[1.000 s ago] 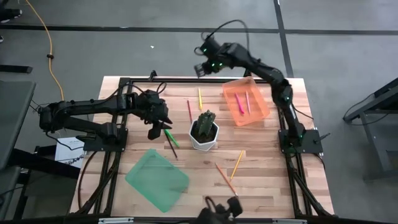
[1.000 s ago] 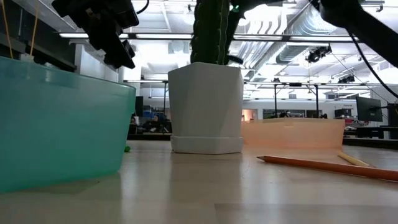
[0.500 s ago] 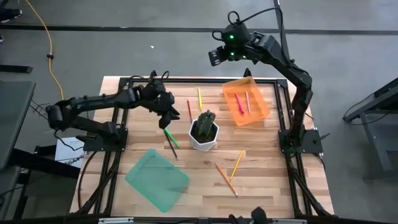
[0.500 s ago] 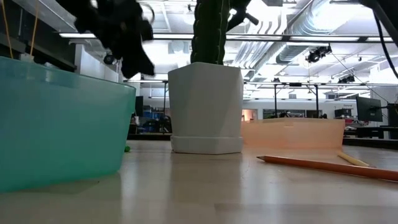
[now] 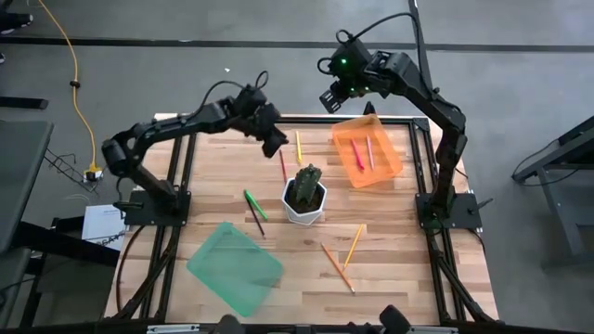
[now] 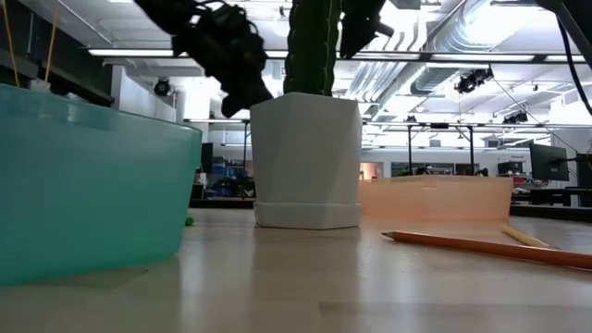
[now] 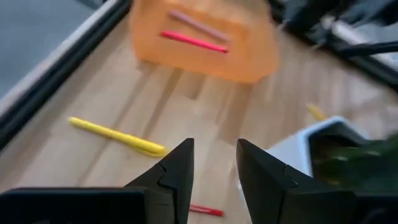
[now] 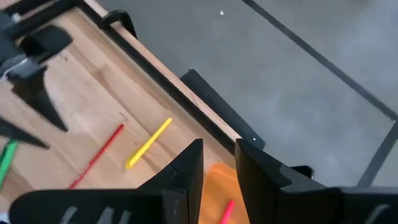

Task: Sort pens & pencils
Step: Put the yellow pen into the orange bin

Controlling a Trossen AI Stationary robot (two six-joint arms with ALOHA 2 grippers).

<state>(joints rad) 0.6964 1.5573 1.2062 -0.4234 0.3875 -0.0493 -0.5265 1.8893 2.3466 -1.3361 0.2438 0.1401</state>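
My left gripper (image 5: 275, 141) hovers open over the far middle of the table, nothing between its fingers (image 7: 214, 180). Just past it lie the yellow pen (image 7: 118, 137) and the thin red pencil (image 5: 282, 165), flat on the wood. My right gripper (image 5: 331, 98) hangs open and high above the far edge, beside the orange tray (image 5: 368, 151), which holds a pink-red pen (image 5: 355, 153) and a paler stick (image 5: 369, 151). The green pen (image 5: 254, 202) and a dark pencil (image 5: 255, 221) lie left of the pot. An orange pencil and a yellow pencil lie near the front.
A white pot with a cactus (image 5: 304, 197) stands mid-table, close to my left gripper's near side. A green tray (image 5: 235, 267) sits at the front left. A black frame rail (image 5: 278, 119) runs along the far edge.
My left gripper has swung from above the green pen toward the far edge and right, ending over the red pencil and yellow pen, rolling as it went. My right arm has risen and drifted a little toward the table's right, also rolling. No pen or pencil has moved.
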